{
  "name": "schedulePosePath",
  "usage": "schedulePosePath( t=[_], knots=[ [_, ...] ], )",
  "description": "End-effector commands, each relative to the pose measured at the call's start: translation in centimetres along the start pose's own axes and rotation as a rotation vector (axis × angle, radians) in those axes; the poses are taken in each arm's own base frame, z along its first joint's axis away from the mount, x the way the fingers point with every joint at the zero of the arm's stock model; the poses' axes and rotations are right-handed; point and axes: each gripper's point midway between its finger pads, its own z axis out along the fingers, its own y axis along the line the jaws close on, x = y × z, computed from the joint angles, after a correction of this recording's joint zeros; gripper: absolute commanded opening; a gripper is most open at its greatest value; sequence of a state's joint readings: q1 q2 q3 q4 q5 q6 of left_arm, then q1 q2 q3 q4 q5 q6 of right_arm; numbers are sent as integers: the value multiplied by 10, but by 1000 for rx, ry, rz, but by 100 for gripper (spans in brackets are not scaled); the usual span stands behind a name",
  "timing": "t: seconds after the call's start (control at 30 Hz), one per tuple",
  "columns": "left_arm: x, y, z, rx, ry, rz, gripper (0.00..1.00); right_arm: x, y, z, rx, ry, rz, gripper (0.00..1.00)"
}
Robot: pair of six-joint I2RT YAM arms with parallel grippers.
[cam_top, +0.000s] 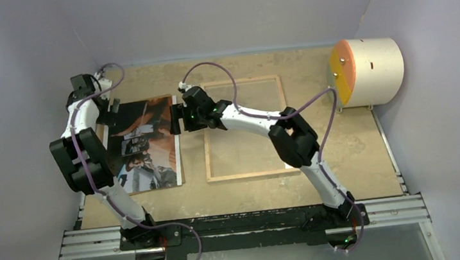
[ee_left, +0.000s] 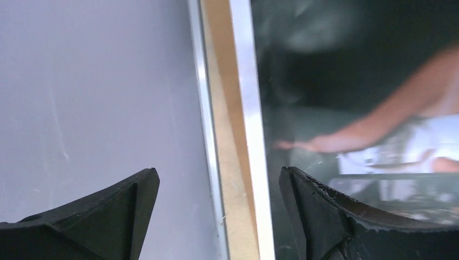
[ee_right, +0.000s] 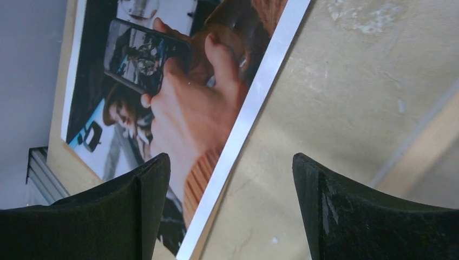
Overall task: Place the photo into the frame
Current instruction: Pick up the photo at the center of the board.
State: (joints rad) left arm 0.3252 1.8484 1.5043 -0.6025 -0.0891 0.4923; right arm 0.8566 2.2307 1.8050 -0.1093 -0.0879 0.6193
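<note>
The left end effector and right end effector stand open, empty; we judge the photo thin, slippery: grip its edges.

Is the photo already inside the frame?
No, the photo lies face up to the left of the frame, clear of its rim.

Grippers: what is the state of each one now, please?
Left gripper: open, holding nothing.
Right gripper: open, holding nothing, above the photo edge.
</note>
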Motion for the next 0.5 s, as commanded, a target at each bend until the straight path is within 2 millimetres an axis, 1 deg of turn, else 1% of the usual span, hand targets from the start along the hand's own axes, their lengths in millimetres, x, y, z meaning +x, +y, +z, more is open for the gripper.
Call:
schedulePosePath(
  t=[0.0,0.03,0.13,0.33,0.47],
  knots=[
    [33,39,20,-254,83,43,87,-16,0,16,47,-36,37,84],
    [39,38,25,-264,96,44,86,-13,-4,24,57,-32,42,83],
    [50,31,40,-261,106,39,84,-10,-10,36,80,-28,56,83],
    [66,-2,59,-128,127,43,84,1,-23,56,98,-2,78,83],
    [85,-23,69,-44,173,64,84,5,-32,74,71,4,148,82]
  ],
)
